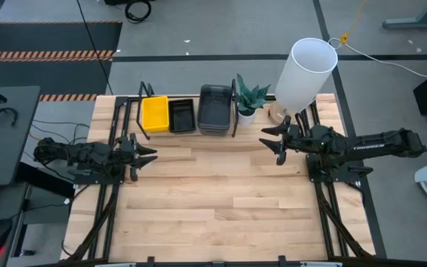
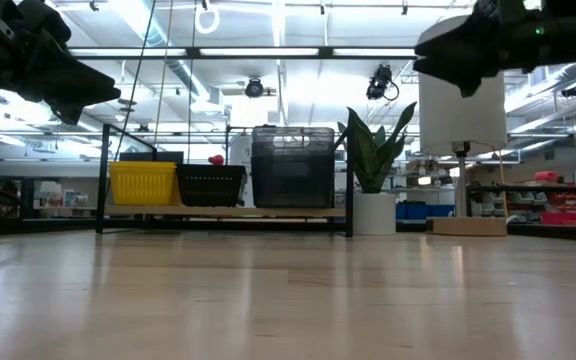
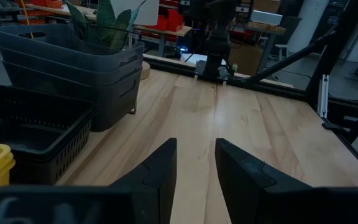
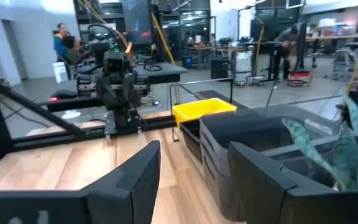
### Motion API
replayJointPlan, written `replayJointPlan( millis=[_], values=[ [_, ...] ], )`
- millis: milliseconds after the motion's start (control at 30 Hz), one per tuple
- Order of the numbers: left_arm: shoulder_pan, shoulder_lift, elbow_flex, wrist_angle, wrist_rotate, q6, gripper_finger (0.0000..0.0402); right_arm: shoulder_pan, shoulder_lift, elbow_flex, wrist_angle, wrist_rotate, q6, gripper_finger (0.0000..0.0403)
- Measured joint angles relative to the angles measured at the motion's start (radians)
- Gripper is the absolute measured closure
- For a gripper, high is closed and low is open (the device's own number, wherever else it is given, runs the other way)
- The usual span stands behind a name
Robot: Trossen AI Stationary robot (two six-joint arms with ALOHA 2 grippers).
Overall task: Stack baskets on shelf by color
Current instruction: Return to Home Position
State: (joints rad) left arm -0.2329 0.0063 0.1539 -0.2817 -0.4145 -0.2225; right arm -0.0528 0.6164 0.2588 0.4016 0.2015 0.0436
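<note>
Three stacks [image 1: 181, 115] sit on the shelf [image 2: 298, 211] overhead; wrist views reveal left fingers [image 3: 154, 180] and right fingers [image 4: 135, 180] spread.

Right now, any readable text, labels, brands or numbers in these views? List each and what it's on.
No text reads clearly.
Right arm: pale lettering along it, too small to read.
Left tool: pale marks near its base, too blurred to read.
Baskets and shelf: no labels show.
</note>
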Motion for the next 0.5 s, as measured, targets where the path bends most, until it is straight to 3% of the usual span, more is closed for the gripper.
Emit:
replayJointPlan(
  millis=[200,500],
  values=[
    [0.000,0.000,0.000,0.000,0.000,0.000,0.0285,-0.036,-0.098,-0.057,-0.021,-0.126,0.002,0.0222],
    [0.000,0.000,0.000,0.000,0.000,0.000,0.0285,-0.068,-0.276,-0.128,-0.091,-0.184,0.001,0.0231]
  ],
)
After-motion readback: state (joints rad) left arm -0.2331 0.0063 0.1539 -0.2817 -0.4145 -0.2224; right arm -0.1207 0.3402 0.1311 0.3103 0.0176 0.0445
